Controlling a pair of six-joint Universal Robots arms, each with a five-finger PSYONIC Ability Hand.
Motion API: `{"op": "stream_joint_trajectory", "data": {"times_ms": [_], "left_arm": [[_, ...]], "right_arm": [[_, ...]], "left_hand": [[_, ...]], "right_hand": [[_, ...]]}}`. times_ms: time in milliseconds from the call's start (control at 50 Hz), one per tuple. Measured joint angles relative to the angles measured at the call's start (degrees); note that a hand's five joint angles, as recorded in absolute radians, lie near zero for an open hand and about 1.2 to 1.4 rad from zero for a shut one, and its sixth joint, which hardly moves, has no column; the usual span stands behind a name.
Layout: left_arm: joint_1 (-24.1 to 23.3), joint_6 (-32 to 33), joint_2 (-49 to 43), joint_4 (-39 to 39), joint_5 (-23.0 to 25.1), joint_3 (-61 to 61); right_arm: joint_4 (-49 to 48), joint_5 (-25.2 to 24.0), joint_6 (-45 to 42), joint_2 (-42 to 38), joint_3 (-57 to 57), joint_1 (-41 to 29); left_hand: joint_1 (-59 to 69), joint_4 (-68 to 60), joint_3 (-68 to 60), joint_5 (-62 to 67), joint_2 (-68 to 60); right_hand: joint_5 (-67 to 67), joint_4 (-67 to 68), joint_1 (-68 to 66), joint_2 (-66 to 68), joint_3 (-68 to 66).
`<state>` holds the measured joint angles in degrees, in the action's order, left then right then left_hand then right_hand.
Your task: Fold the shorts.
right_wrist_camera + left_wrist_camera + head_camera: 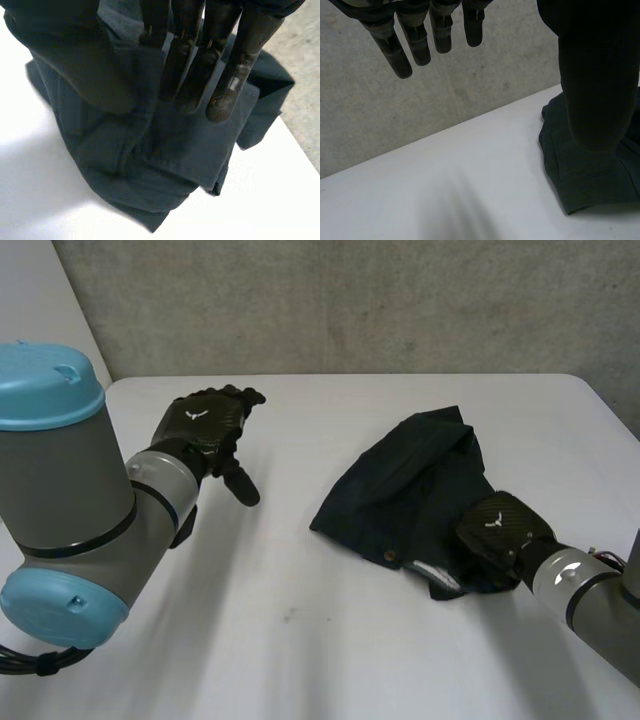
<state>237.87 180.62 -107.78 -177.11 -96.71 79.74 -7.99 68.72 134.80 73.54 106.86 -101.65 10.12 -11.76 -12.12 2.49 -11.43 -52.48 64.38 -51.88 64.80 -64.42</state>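
Observation:
The dark navy shorts (400, 480) lie crumpled in a loose heap on the right half of the white table (300, 640), with a metal button on their near edge. My right hand (500, 523) rests on the heap's near right edge. In the right wrist view its fingers (225, 75) curl over the folded cloth (165, 165) and grip it. Well to the left of the shorts, my left hand (205, 420) hovers above bare table. Its fingers (420, 45) are straight and empty, and the shorts (580, 180) lie beyond its thumb.
A grey concrete wall (350, 300) runs behind the table's far edge. The table's right edge (610, 410) is well away from the shorts. My left arm (60, 490) fills the near left.

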Motion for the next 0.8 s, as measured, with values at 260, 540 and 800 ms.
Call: {"op": "stream_joint_trajectory", "data": {"times_ms": [260,540,800], "left_arm": [[3.7,0.1,2.0,-0.1,-0.1,-0.9],[12.5,0.0,9.8,-0.1,0.0,-3.0],[18.1,-0.4,13.7,-0.1,0.5,-4.4]], "right_arm": [[-3.9,5.1,13.1,-1.7,-14.2,-15.2],[-3.1,15.7,21.9,-8.7,-44.6,-32.6],[-3.3,28.3,34.9,-5.1,-57.7,-26.2]], "left_hand": [[0.0,0.0,0.0,0.0,0.0],[0.0,0.0,0.0,0.0,0.0],[0.0,0.0,0.0,0.0,0.0]], "right_hand": [[-3.7,3.6,-3.2,2.1,-3.6],[-4.0,3.9,-3.8,2.1,-3.6],[-4.0,3.9,-3.8,2.1,-3.6]]}}
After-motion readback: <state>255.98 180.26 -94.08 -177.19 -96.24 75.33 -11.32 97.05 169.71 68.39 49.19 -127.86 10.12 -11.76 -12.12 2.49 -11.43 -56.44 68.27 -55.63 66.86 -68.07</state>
